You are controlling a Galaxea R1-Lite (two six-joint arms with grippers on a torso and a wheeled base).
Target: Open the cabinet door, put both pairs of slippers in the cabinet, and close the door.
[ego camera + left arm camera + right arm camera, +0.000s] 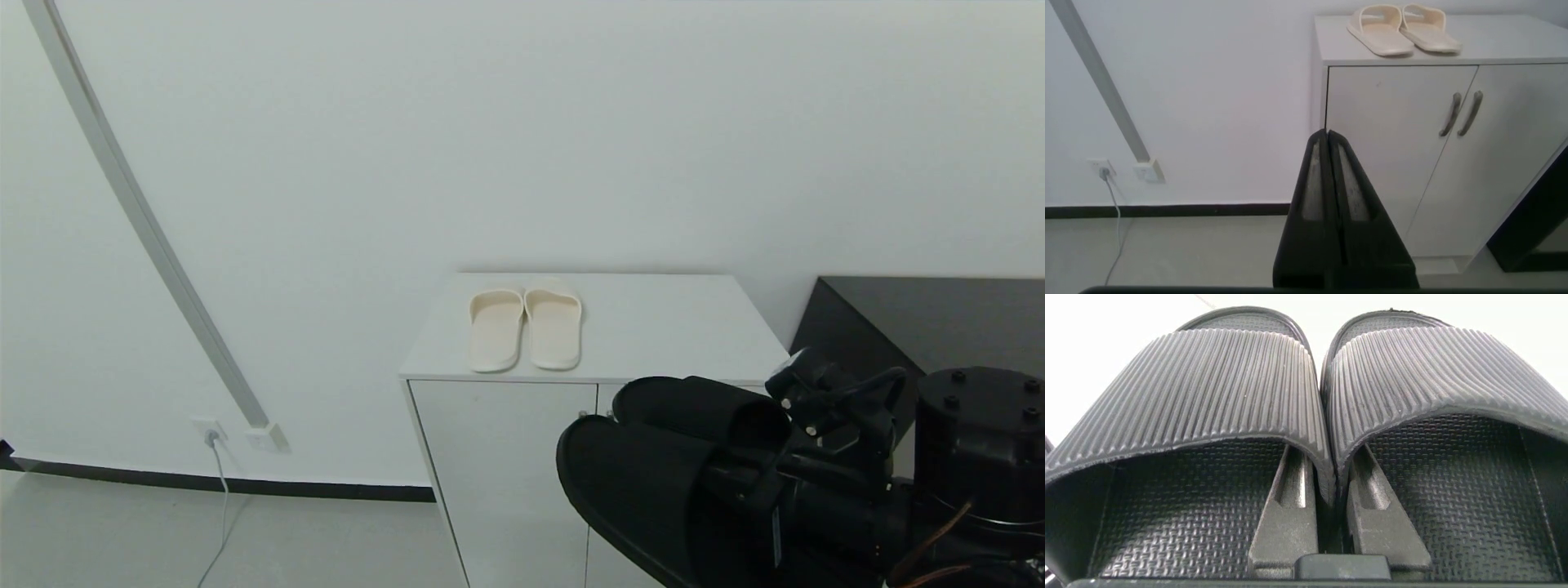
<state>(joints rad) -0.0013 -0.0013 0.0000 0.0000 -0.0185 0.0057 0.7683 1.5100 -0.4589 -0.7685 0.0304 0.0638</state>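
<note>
The white cabinet [653, 327] stands against the wall with both doors [1396, 147] shut. Their two handles [1462, 113] sit side by side where the doors meet. On its top, over toward nine o'clock from the middle, the cream slippers [525, 327] lie as a neat pair, touching each other.

The black slippers [678, 457] are up in the air in front of the cabinet's right door, at about five o'clock from the cream pair. The right gripper [1327, 457] has one finger inside each shoe, under the ribbed straps. It is clamped on the two inner walls pressed together between its fingers, so both shoes hang from one pinch. The left gripper [1328, 139] is lower down, at roughly seven o'clock from the cabinet. Its fingers are pressed together with nothing between them, and it points toward the left door.

As I read it, the job has barely begun: one pair is picked up, but nothing is inside and no door is open. What remains is nearly everything — a door pulled open, most likely by the free left gripper, which would first have to spread its fingers for a handle. Then the black pair goes in, the cream pair comes off the top and goes in, and the door is shut.
</note>
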